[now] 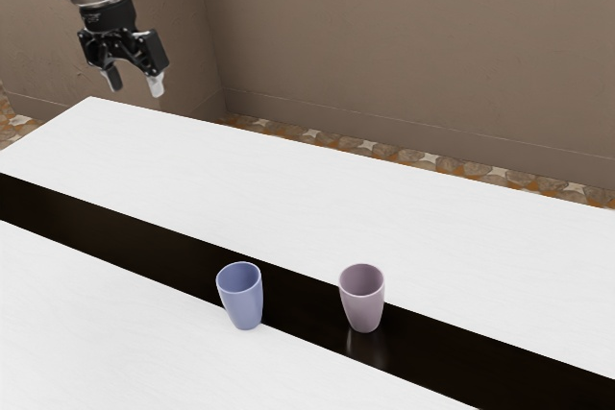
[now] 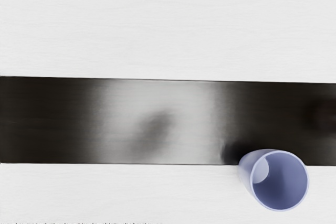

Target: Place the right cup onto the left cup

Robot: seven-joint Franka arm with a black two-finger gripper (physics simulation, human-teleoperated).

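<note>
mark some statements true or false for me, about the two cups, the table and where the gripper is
1. The blue cup and the mauve cup both stand upright. True.
2. The mauve cup is already set into the blue cup. False: they stand apart on the white table.
3. The mauve cup stands on the table's dark stripe. True.
4. The gripper is open. True.
5. The gripper is touching the blue cup. False: it is raised, well away from both cups.
6. The mauve cup is nearer the exterior view's left than the blue cup. False: it is nearer that view's right.
</note>
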